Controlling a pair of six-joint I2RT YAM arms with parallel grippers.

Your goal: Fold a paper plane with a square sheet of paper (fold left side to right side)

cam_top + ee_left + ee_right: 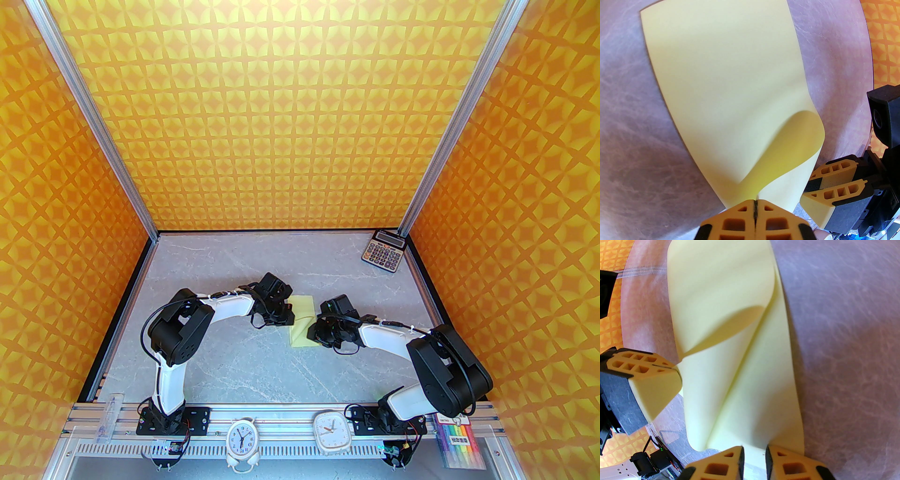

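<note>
Start at the left: find the left gripper (755, 204) with jaws pressed flat together, pinching a raised edge of the sheet of paper (726, 82). Read that pinch as the working hold, there to carry the left side over toward the right.

Follow the sheet rightward from the pinch: lifted and curled into a soft loop near the jaws, with the underside on show and nothing flattened there. Beyond the loop, see it lying flat on the table (225, 262), roughly midway between the two arms. Judge the fold as started but not laid down.

Move on to the right gripper (754, 454): jaws a narrow gap apart, tips low at the sheet's right-hand side, near the other gripper. Take this as an anchor, probably meant to keep the flat half from sliding while swinging the other half over. Cannot tell whether the tips actually press on the sheet. Expect buckling or skew in such thin paper with any drift of the lifted edge off square.

Far right, at the back corner, note the calculator (382, 251), well apart from the work and no part of it.
</note>
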